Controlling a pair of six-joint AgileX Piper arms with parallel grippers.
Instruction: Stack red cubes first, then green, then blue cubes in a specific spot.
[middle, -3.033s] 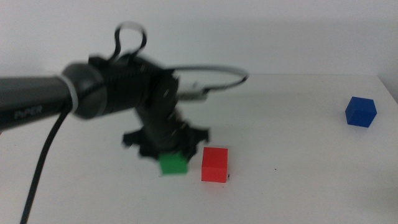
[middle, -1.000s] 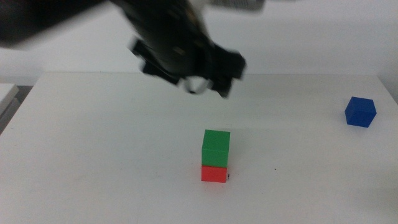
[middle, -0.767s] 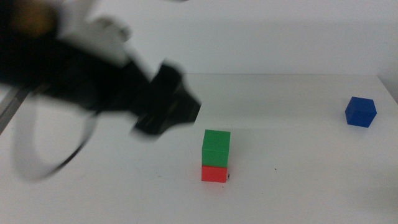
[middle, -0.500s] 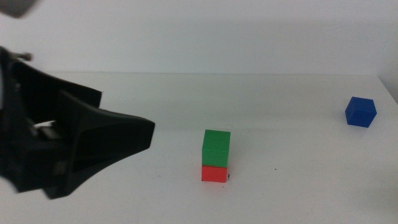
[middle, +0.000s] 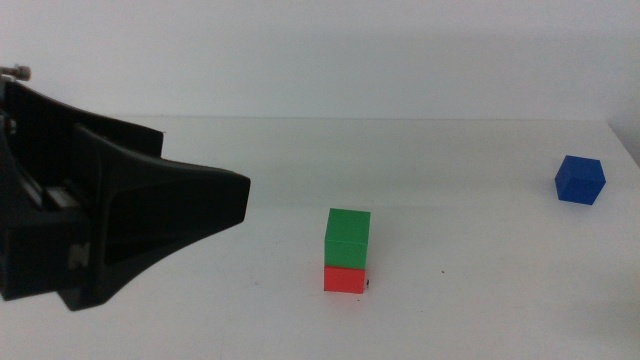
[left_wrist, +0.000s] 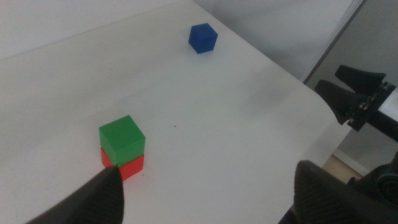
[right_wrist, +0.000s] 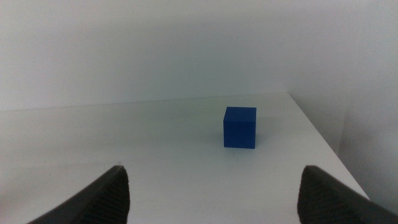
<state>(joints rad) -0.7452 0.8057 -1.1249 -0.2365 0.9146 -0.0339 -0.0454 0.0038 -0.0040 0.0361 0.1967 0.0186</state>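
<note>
Blue cube next

Tabletop (middle: 480, 300) holds green (middle: 348, 238) on red (middle: 344, 279). Left gripper (left_wrist: 205, 186) waits, fingers apart. Centre your right gripper (right_wrist: 211, 186), fingers apart, squarely around the blue cube (right_wrist: 240, 127) near the far edge.

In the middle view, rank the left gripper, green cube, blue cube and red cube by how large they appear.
1. Left gripper, close to the camera, so unsure.
2. Green cube and blue cube look alike.
3. Red cube, only its front face showing under the green cube.
</note>
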